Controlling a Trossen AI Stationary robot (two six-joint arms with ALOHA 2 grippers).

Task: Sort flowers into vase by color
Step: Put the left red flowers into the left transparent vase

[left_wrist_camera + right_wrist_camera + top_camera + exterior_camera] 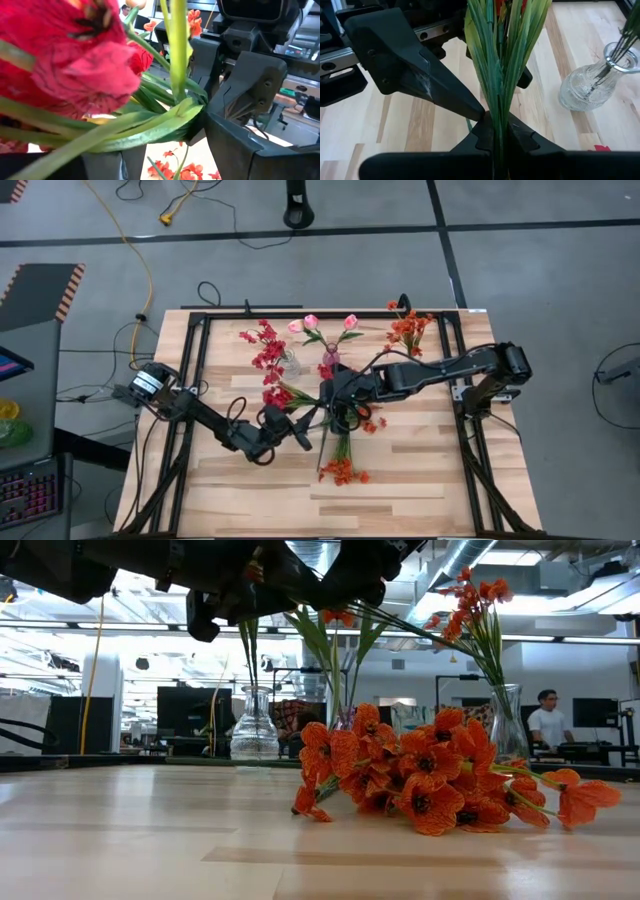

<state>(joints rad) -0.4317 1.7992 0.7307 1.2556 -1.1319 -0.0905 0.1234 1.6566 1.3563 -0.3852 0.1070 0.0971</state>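
- Flowers are in many spots on the wooden table point(400, 480): some stand in vases at the far side, some lie flat, and one bunch is held up in the air.
- Red flowers point(265, 350) stand in a clear glass vase point(254, 730) at the far side, on the left arm's side.
- Pink flowers point(312, 325) stand in a small vase in the middle of the far side.
- Orange flowers point(408, 328) stand in a glass vase point(508, 722) at the far side, on the right arm's side.
- Another bunch of orange flowers point(420, 775) lies flat on the table, near the front.
- The right gripper point(495, 131) is over the middle of the table. Its two dark fingers are squeezed tight on a bunch of green stems point(497, 55), which stand straight up between them.
- The left gripper point(300, 425) is just beside the right one, near the middle of the table. A big red flower point(70, 55) and long green leaves fill its wrist view, and I cannot tell if its fingers grip anything.
- The two grippers are very close, with the held bunch between them.
- A person in a white top point(546, 722) stands far back in the room.
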